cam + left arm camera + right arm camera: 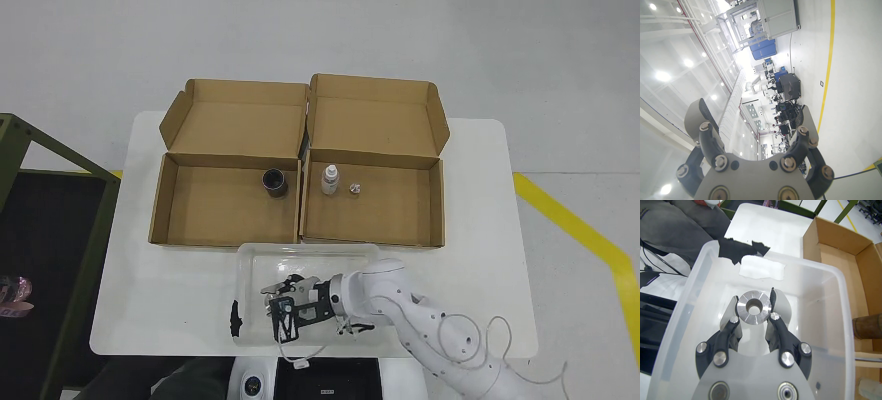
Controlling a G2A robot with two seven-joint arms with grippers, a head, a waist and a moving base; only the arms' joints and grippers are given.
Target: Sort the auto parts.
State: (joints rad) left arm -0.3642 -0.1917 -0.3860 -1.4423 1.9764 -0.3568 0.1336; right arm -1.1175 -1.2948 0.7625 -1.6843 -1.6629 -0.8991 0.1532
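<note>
The right pincer (754,298) was above the clear plastic bin (844,294), clenched on a metal ring (763,306). One finger pressed against each side of the ring's rim. The ring was a flat, shiny disc with a round hole through its middle, and it faced up toward the wrist camera above the bin's pale floor. A torn strip of black tape (738,251) and a white label (762,269) were stuck to the bin wall beyond the ring.

From above, the bin (310,246) sat at the near middle of the white counter (480,180). The right arm came in from the near right, with its pincer (283,305) over the bin's left half. The black tape (236,320) marked the bin's left end.

Two open cardboard boxes stood side by side, touching, just beyond the bin. The left box (210,215) held a dark cylinder (274,182), upright near its far right corner. The right wrist camera showed the same cylinder (867,326) beyond the bin's wall. The right box (390,215) held a small white bottle-shaped part (330,180) and, just to its right, a smaller pale part (354,187), both near its far left corner.

The left pincer (753,108) was released, its fingers spread wide with nothing between them, aimed out at the hall rather than at the counter.
</note>
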